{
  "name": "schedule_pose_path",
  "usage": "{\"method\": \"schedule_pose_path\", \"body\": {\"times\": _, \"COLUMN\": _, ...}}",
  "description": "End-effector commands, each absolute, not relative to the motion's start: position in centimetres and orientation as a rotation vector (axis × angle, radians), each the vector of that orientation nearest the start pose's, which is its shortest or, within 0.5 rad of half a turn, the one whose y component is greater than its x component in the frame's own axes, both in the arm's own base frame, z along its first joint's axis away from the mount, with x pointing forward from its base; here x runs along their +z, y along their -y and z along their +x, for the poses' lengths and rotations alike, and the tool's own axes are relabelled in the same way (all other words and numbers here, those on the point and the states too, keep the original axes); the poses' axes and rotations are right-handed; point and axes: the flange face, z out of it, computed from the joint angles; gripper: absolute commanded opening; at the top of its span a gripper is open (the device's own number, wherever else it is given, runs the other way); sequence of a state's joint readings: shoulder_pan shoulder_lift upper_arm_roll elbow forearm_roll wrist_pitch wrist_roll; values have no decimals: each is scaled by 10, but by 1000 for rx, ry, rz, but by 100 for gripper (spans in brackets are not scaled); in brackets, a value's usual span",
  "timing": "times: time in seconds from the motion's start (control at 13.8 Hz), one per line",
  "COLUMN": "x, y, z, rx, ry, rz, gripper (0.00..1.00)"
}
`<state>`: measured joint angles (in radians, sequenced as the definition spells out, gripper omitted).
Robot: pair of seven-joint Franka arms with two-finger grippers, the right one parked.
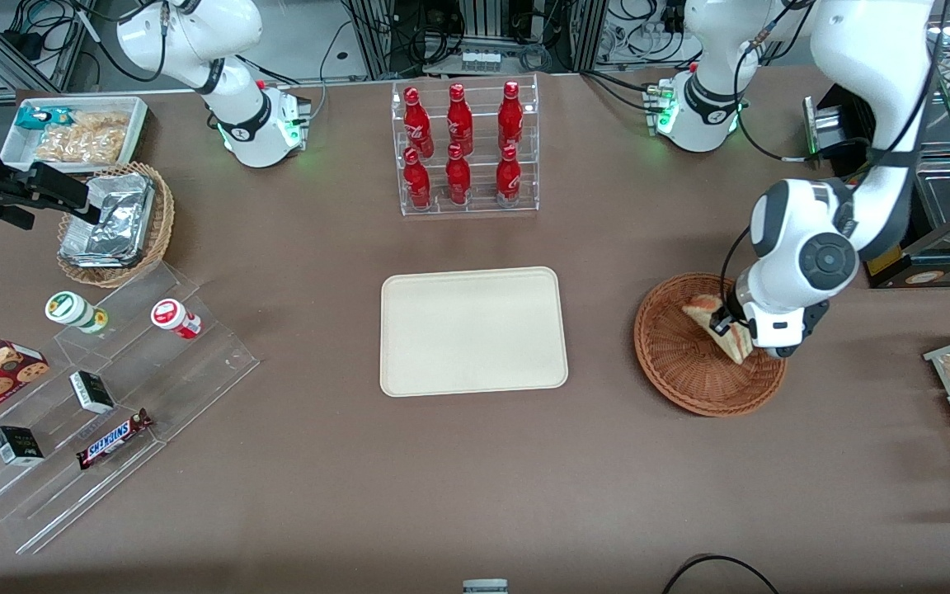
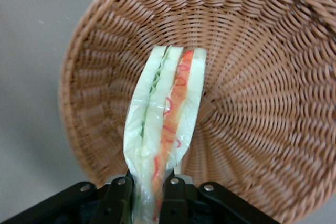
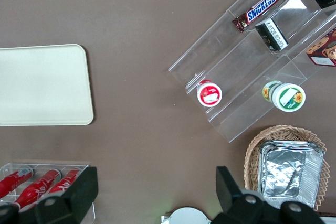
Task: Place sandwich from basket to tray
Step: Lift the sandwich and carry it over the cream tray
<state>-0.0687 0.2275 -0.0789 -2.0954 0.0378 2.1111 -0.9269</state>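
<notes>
Spreading under everything, the brown counter [image 1: 475, 478] carries the bare cream tray [image 1: 473, 332] at its middle and, toward the working arm's end, the reddish-brown wicker basket [image 1: 693, 363]. Over that basket hangs the left arm's end effector [image 2: 149, 195], its fingers [image 2: 118, 200] pinched on the wrapped sandwich [image 2: 165, 124], whose red-orange and green layers show edge-on above the weave.

gripper [image 1: 729, 330] over basket [image 1: 673, 363], gripping sandwich [image 2: 164, 129]
</notes>
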Motion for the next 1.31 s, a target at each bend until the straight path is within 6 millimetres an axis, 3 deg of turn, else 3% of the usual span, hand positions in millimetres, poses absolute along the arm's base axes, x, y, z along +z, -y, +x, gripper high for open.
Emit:
{"method": "schedule_pose_path", "body": {"times": 0.0, "x": 352, "y": 107, "z": 570, "rx": 311, "ry": 958, "rz": -2843, "gripper": 6}}
{"method": "schedule_pose_path", "body": {"times": 0.15, "x": 362, "y": 151, "z": 575, "rx": 303, "ry": 843, "rz": -2888, "gripper": 6}}
{"method": "schedule_pose_path", "body": {"times": 0.29, "x": 353, "y": 188, "z": 578, "rx": 316, "ry": 613, "rz": -2956, "gripper": 6}}
{"method": "schedule_pose_path", "body": {"times": 0.51, "x": 338, "y": 262, "z": 576, "rx": 310, "ry": 352, "rz": -3006, "gripper": 6}}
{"method": "schedule_pose_path", "body": {"times": 0.8, "x": 312, "y": 360, "z": 558, "rx": 375, "ry": 295, "rz": -3069, "gripper": 4}}
{"method": "schedule_pose_path", "body": {"times": 1.02, "x": 303, "y": 421, "z": 548, "rx": 332, "ry": 323, "rz": -3079, "gripper": 3}}
{"method": "schedule_pose_path", "body": {"times": 1.23, "x": 278, "y": 474, "z": 524, "rx": 253, "ry": 344, "rz": -3119, "gripper": 3}}
